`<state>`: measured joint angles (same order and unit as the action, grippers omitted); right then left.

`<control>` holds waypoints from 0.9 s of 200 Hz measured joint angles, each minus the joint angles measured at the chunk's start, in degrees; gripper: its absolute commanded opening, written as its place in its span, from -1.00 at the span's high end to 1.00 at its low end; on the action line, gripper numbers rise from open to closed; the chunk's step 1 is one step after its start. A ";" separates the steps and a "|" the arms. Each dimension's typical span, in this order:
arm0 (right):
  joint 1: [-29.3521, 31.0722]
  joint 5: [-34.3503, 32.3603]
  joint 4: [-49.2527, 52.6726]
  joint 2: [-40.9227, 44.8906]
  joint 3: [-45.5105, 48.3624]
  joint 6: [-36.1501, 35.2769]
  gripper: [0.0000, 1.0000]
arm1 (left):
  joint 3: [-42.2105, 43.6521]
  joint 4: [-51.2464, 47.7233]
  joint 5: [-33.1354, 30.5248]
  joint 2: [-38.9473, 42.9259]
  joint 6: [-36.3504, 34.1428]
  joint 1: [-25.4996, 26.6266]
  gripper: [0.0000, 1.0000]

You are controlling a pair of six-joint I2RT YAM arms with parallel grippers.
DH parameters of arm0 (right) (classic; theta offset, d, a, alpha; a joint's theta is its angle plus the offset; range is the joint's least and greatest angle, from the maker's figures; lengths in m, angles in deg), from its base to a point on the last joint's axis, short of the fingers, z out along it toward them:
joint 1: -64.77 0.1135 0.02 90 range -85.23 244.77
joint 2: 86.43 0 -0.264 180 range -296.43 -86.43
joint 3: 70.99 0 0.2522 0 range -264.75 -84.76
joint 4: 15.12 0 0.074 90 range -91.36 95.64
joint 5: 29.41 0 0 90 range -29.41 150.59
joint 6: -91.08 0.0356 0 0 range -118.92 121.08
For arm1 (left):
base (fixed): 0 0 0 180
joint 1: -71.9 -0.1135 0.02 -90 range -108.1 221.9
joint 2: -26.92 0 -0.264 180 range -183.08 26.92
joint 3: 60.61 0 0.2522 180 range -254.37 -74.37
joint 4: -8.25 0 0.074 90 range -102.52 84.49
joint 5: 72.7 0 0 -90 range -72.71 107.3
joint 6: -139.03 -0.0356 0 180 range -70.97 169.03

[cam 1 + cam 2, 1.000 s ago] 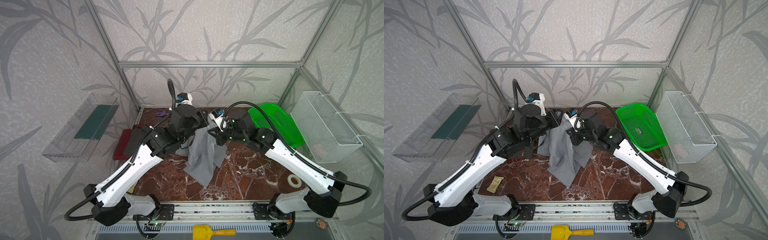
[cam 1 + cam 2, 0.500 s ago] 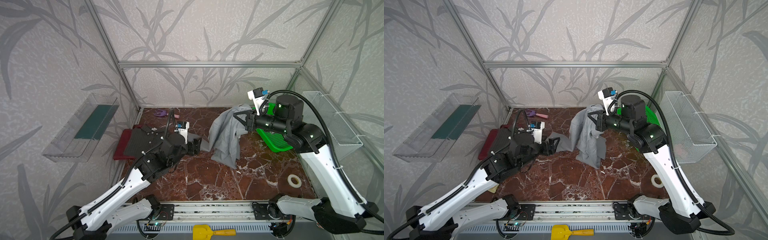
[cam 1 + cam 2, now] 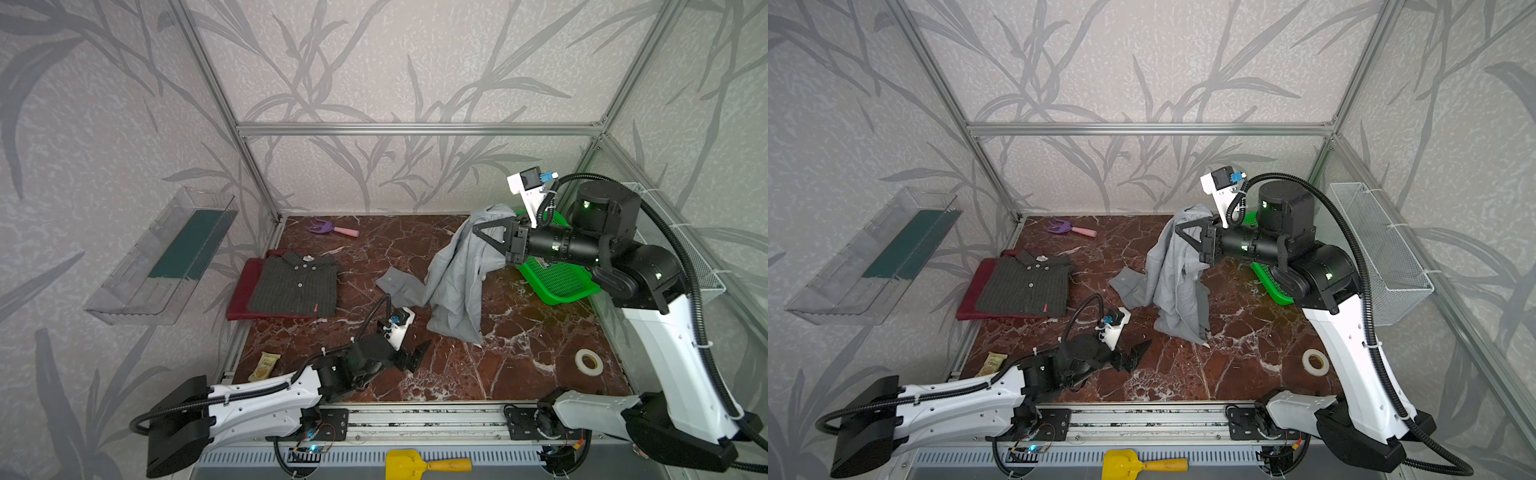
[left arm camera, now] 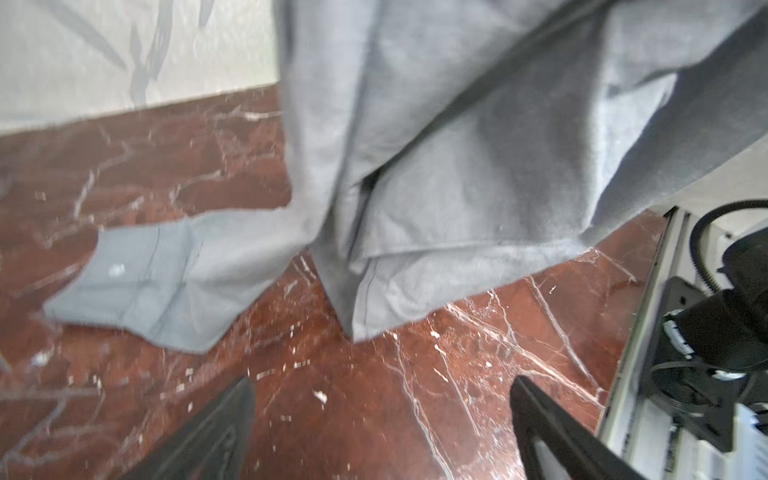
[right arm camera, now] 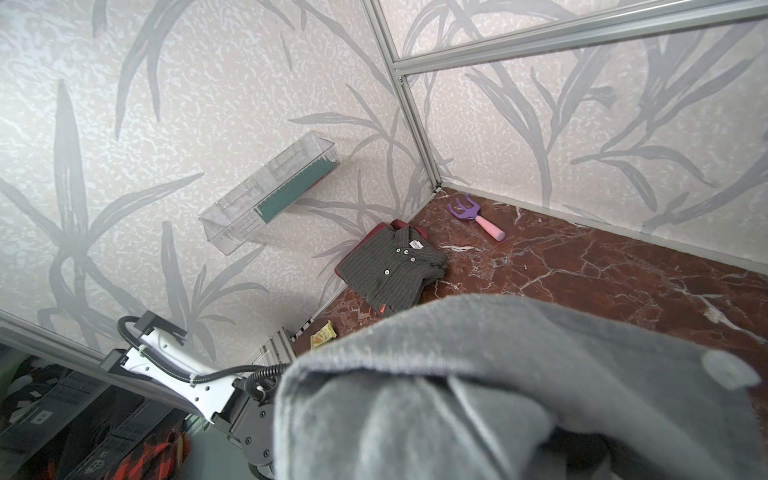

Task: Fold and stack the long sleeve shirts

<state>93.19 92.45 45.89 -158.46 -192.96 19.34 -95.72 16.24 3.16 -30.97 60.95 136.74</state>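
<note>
Right tool (image 3: 478,230) is seen high over the worktop (image 3: 519,365), clamped (seemingly, the grip being buried in cloth) on the light grey shirt (image 3: 457,270), which hangs below it to the marble. Left tool (image 3: 420,352), spread wide and empty, is held low near the hem.

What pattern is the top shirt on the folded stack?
Top shirt: dark grey with thin pale pinstripes. Shows best in the right wrist view.
</note>
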 measured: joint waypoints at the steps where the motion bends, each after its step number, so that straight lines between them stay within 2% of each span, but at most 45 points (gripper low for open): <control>1: 0.00 0.11 0.04 0.00 -0.09 0.00 1.00 | 0.02 0.59 -0.20 -0.48 -0.48 0.15 -0.94; 31: 0.00 2.21 1.51 -0.13 -1.53 0.02 1.00 | 0.11 13.55 -5.60 -9.90 -10.10 0.66 -0.88; 61: 0.00 3.45 3.50 -0.68 -3.45 -0.33 1.00 | 0.31 22.53 -11.63 -14.34 -16.17 0.28 -0.82; 82: 0.00 3.67 5.60 -0.79 -5.55 -1.38 1.00 | 1.49 25.62 -13.62 -12.74 -17.46 0.28 -0.83; 108: 0.00 4.04 7.13 -0.76 -7.56 -2.36 1.00 | 4.50 27.50 -14.71 -6.93 -17.31 0.28 -0.82; 143: 0.00 4.28 8.50 -0.79 -8.04 -3.32 1.00 | 6.51 23.96 -14.93 2.34 -16.37 0.48 -0.85; 158: 0.00 4.68 8.61 -0.81 -8.04 -3.37 1.00 | 6.51 23.69 -14.91 2.71 -16.41 0.74 -0.83; 180: 0.00 5.18 9.03 -0.83 -8.41 -3.41 1.00 | 6.56 24.37 -13.42 -1.05 -17.00 0.83 -0.80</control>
<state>93.19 97.63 54.91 -159.29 -201.37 15.93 -89.16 40.61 -10.26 -32.02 43.95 137.57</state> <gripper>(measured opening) 0.050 0.903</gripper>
